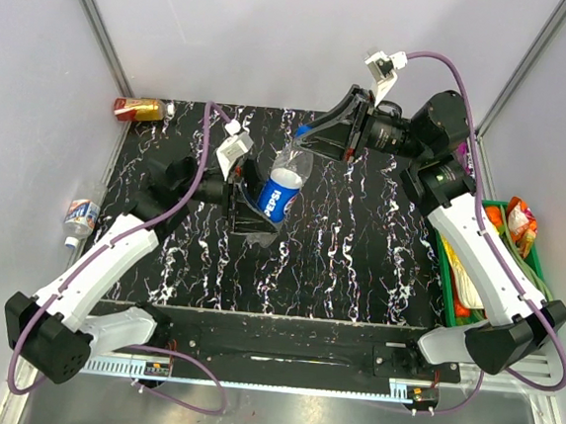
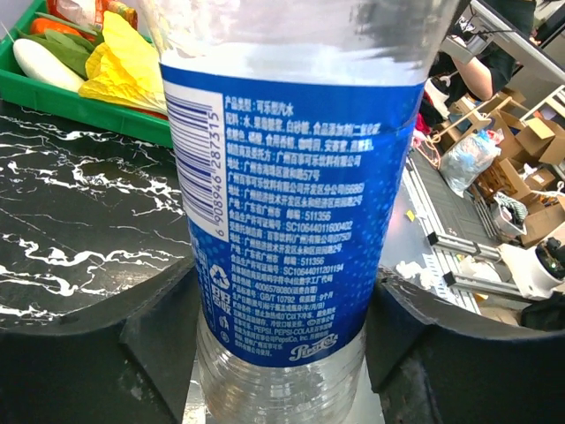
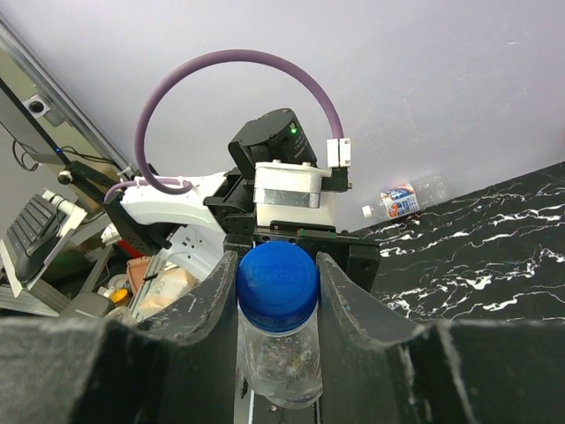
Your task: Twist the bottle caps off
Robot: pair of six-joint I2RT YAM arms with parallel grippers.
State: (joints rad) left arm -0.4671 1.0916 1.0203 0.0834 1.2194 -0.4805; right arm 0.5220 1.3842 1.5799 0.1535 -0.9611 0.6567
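Note:
My left gripper (image 1: 247, 205) is closing on the body of the Pepsi bottle (image 1: 281, 194), which hangs tilted above the black marbled mat. In the left wrist view the jaws (image 2: 282, 331) are at both sides of its blue label (image 2: 291, 177). My right gripper (image 1: 316, 136) is shut on the dark blue cap (image 1: 304, 131), which sits on the bottle's neck. In the right wrist view the gripper (image 3: 277, 281) has its fingers on both sides of the cap (image 3: 276, 276). The second bottle (image 1: 81, 214) lies off the mat at the left, with its white cap (image 1: 70, 243) on.
A red-and-gold can (image 1: 138, 109) lies at the mat's far left corner. A green tray (image 1: 445, 258) with toy food stands at the right edge; it also shows in the left wrist view (image 2: 53, 99). The second bottle also shows in the right wrist view (image 3: 403, 200).

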